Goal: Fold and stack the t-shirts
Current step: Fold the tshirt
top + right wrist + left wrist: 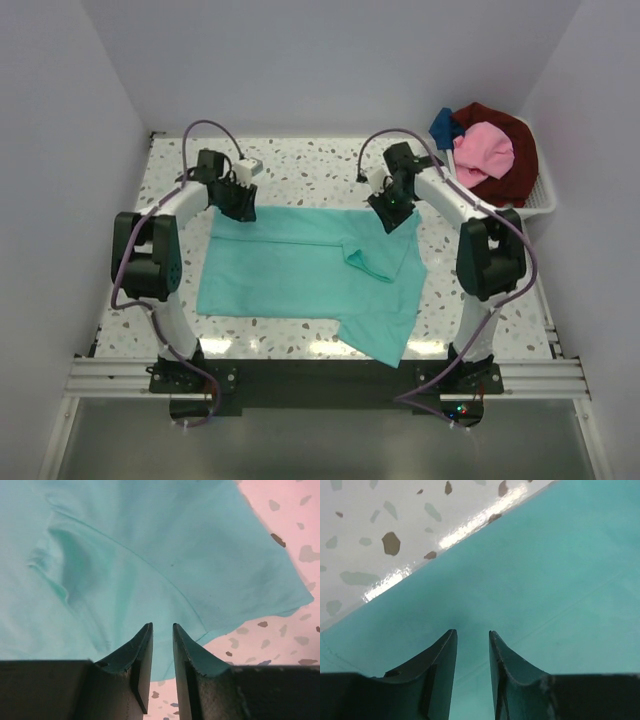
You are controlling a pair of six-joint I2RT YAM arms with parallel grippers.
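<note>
Teal-green fabric t-shirt [290, 265] spread flat; speckled tabletop [300, 162] shows past its far edge. Left gripper [472, 633], right gripper [162, 625] there: jaws slightly parted, gripping nothing

left gripper [472, 631], right gripper [162, 625] — jaws narrowly parted
</note>
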